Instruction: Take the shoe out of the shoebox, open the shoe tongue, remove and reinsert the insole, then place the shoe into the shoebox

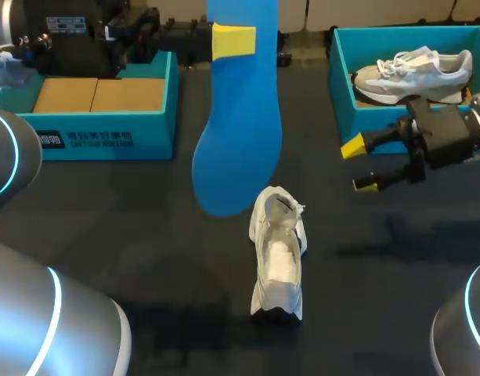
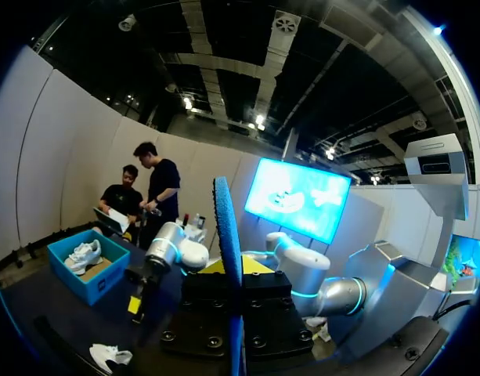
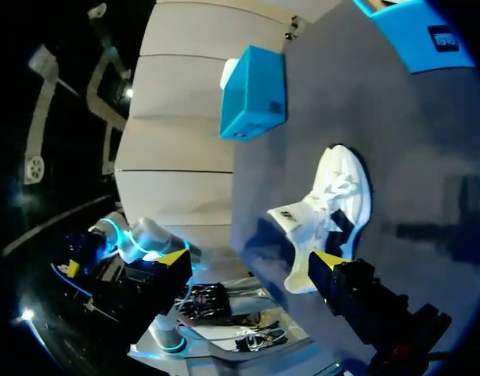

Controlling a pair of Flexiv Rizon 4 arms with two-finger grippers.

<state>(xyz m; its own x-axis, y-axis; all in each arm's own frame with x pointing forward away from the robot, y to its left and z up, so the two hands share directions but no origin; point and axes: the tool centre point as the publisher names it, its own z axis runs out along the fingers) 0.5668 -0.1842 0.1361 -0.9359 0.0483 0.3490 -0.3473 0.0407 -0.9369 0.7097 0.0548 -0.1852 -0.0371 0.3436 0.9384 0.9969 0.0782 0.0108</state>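
The left jaws are pinching the blue insole [image 1: 240, 133] around its middle and holding it high above the bench [image 1: 146, 235], so the lower part of it is hanging free. In the left wrist view it is showing edge-on, clamped between the yellow tips. The white shoe [image 1: 277, 258] is standing on the bench just below the dangling end, opening facing up and tongue looking pulled forward, with nothing gripping it. The right jaws are hovering spread wide and empty, off to the shoe's side and well apart from it, in front of the right box [image 1: 345, 86], where a second shoe [image 1: 412, 69] is lying. The left box [image 1: 106, 137] is showing only cardboard inside. I'm judging the insole is out and about to go back in, and this is the tricky bit. With only the middle pinched, the free end could be swinging or buckling as it meets the collar, folding over instead of sliding toward the toe. With the shoe unbraced, any downward push may be tipping it or skating it across the bench. If the tongue is flopping back, the opening is narrowing and the insole is catching. A thin pinch could also be slipping.
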